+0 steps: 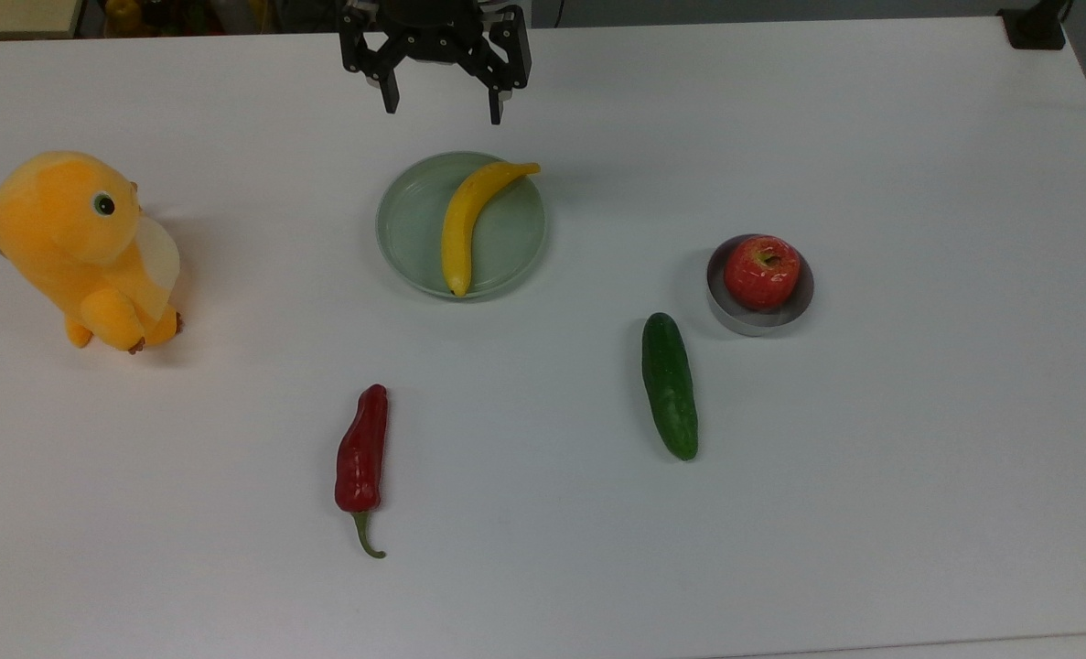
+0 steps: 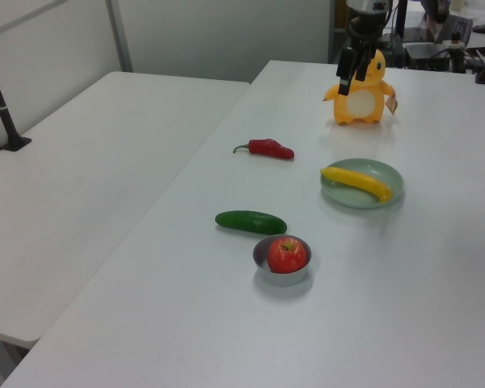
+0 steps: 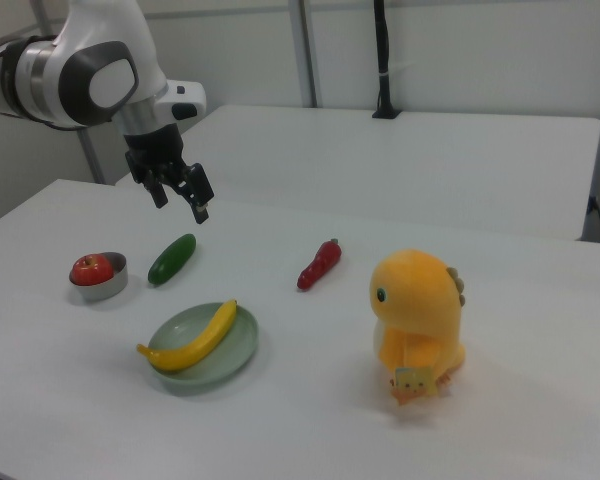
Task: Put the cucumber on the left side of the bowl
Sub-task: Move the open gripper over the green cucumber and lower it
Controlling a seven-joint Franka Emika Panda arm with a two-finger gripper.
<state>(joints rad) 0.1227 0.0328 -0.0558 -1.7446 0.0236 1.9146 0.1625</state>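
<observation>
The gripper [image 1: 439, 102] hangs in the air above the desk's [image 1: 918, 476] far edge as the top view shows it, just beyond the pale green plate [image 1: 410, 240]. Its two fingers stand spread wide apart with nothing between them. It points down, a posture suited to a grasp from above, though it is well away from anything to grasp.

The cucumber [image 1: 670, 385] lies flat on the desk, untouched, near the middle and somewhat toward the top view's right. Its long axis runs roughly from the far edge to the near edge. The bowl [image 1: 749, 317] sits just beside the cucumber's far end, toward the top view's right, apart from it, and holds a red apple [image 1: 761, 272]. In the top view the cucumber thus lies nearer the desk's front edge than the bowl and slightly to the top view's left.

A banana [image 1: 466, 222] rests across the plate. A red chili pepper [image 1: 361, 453] lies toward the near edge, well apart from the cucumber. An orange plush toy [image 1: 80, 249] stands by the top view's left edge.

Judgement: the task is at the approach stage, with no contact made. The cucumber's free lie should allow the fingers to straddle its narrow width.
</observation>
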